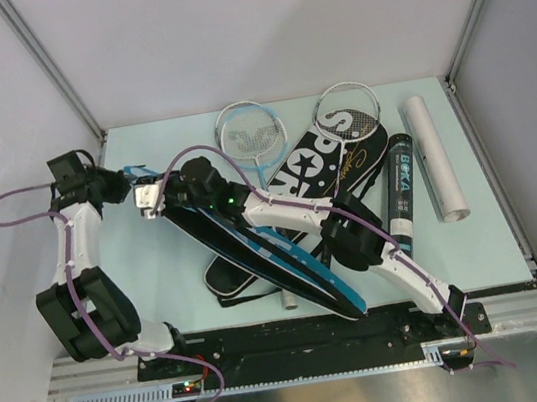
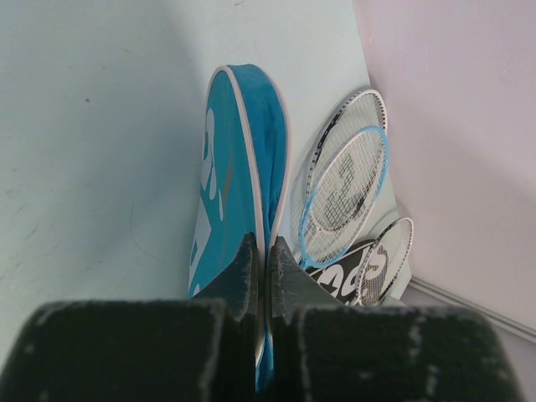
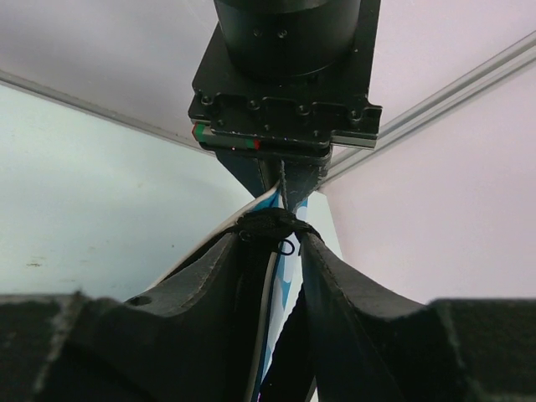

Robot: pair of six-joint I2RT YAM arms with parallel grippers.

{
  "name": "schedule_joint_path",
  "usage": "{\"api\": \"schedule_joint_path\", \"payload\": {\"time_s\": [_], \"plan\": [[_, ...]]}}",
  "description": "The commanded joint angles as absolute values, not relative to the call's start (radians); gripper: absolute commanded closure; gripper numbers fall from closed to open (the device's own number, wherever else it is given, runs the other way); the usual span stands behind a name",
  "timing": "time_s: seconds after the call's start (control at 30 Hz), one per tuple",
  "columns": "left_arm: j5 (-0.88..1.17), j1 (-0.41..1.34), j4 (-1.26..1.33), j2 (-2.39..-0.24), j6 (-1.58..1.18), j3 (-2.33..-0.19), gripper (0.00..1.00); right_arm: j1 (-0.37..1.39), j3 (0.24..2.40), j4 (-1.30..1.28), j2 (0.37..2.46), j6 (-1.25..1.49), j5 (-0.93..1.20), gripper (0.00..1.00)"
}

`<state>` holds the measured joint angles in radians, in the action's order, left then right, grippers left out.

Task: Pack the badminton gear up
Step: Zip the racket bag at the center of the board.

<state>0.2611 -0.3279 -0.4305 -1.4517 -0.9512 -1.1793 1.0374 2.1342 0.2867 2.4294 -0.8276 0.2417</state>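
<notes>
At the far-left of the surface [image 1: 157,263], 2 hands are at 1 end of the blue bag [image 1: 277,260]. The left hand [image 2: 266,260] is pinching its rim, fingers together. The right hand [image 3: 274,228] is opening around the black trim just beside it. The bag's long axis is running diagonally toward the near-right edge. The rackets [image 1: 251,135] are lying farther right, apart from both hands. Probably parting the bag mouth next.
</notes>
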Motion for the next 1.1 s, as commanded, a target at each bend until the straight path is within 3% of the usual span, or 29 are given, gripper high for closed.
{"api": "schedule_joint_path", "payload": {"time_s": [0.0, 0.23, 0.77, 1.07], "plan": [[0.338, -0.324, -0.467, -1.394, -0.955, -1.181, 1.00, 1.020, 2.177, 0.272, 2.448, -0.806, 0.198, 0.56], [0.342, -0.323, -0.468, -1.392, -0.955, -1.180, 1.00, 1.022, 2.179, 0.267, 2.455, -0.783, 0.175, 0.47], [0.344, -0.323, -0.467, -1.393, -0.954, -1.179, 1.00, 1.017, 2.223, 0.218, 2.459, -0.713, 0.268, 0.58], [0.343, -0.324, -0.468, -1.388, -0.954, -1.179, 1.00, 1.019, 2.259, 0.220, 2.477, -0.695, 0.314, 0.51]]}}
